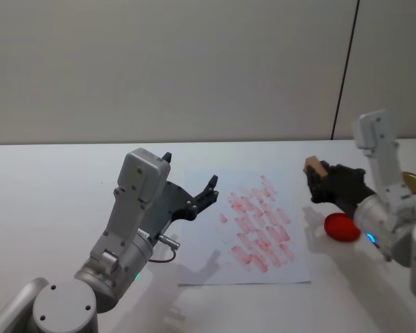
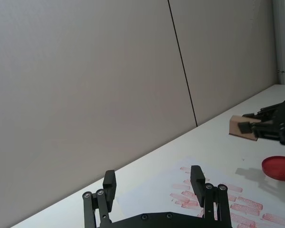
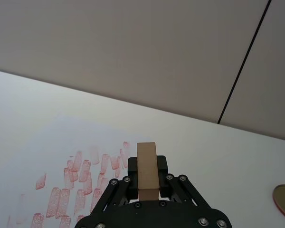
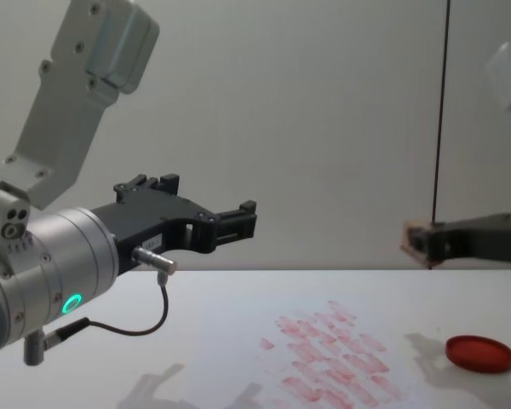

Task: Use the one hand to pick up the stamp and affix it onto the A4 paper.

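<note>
At the lower left of the head view, the left end effector hangs raised above the white counter. Its fingers are spread wide with nothing between them, and they point toward the left edge of the A4 paper. The chest view shows this end effector at centre left, well clear of the counter.

The paper lies flat in the middle of the head view, with rows of red stamp marks across its right half.

Right of the paper's upper right corner, the right end effector is closed narrowly on the stamp, a tan wooden block held off the counter. In the right wrist view the stamp stands out from between the black fingers. In the chest view it hangs at mid-right, well above the surface.

A red ink pad rests on the counter just below this end effector in the head view, beside the paper's right edge.
</note>
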